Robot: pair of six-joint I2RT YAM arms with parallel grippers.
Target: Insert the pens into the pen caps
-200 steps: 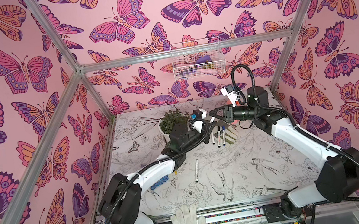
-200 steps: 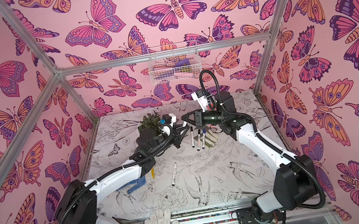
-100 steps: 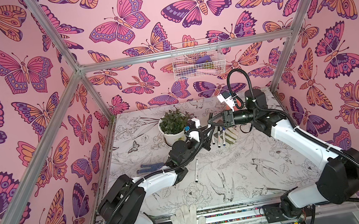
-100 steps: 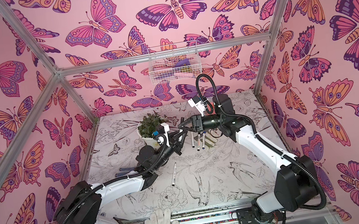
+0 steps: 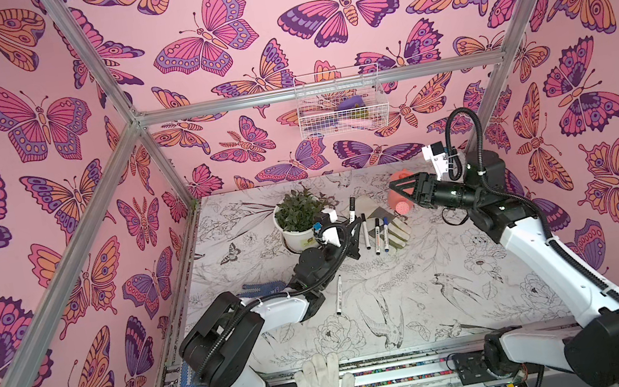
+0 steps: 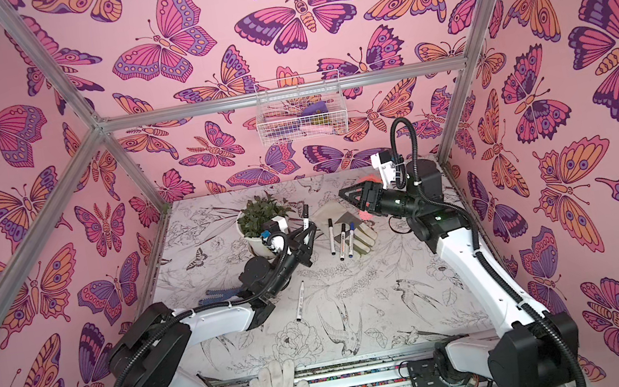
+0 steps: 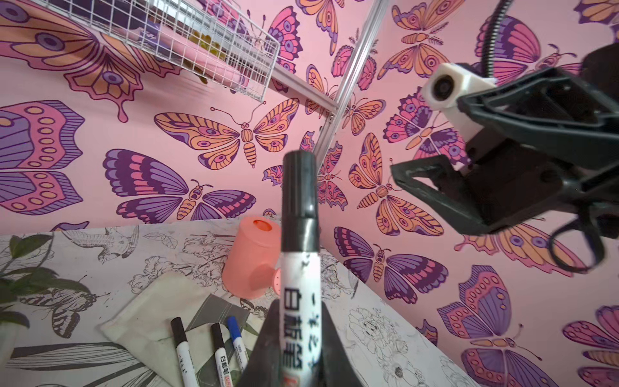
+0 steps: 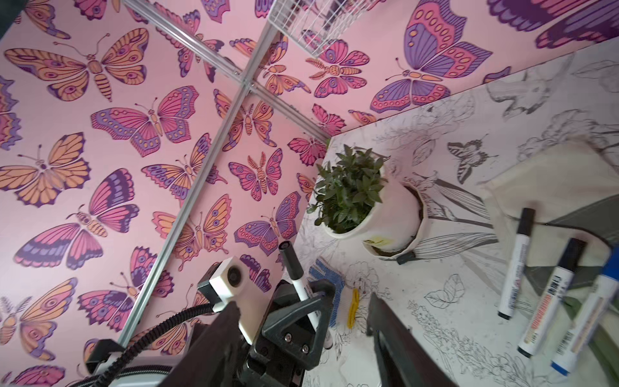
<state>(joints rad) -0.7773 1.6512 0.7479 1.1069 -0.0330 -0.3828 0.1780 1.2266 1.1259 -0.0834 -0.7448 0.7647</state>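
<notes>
The left claw (image 5: 354,226) is clenching the white barrel of a pen (image 5: 352,208) and holding it nearly upright above the table (image 5: 420,294), just beside the plant pot (image 5: 295,243). In the left wrist view, a black cap (image 7: 299,187) is sitting on the pen's upper end. The claw's fingers (image 7: 266,351) are pressing the printed barrel from both sides.

The right claw (image 5: 401,191) is hanging released, with its jaws standing apart. It is raised off the table and pointing toward the held pen without touching it. A pink watering can (image 7: 252,261) is standing behind this claw, near the back wall.

3 capped pens (image 5: 376,234) are lying side by side across a pale glove (image 6: 367,238), on the table between the 2 claws. 2 of them are wearing black caps and 1 is wearing a blue cap (image 7: 233,324). All 3 caps are pointing toward the back wall.

A 5th pen (image 5: 339,294) is lying alone on the bare table, just beside the left arm and nearer the front than the others. I cannot tell from either top view whether it is wearing a cap.

A blue glove (image 5: 260,288) is lying under the left arm. A white glove (image 5: 323,386) is draping over the front rail. A wire basket (image 5: 341,113) is hanging on the back wall above the table.
</notes>
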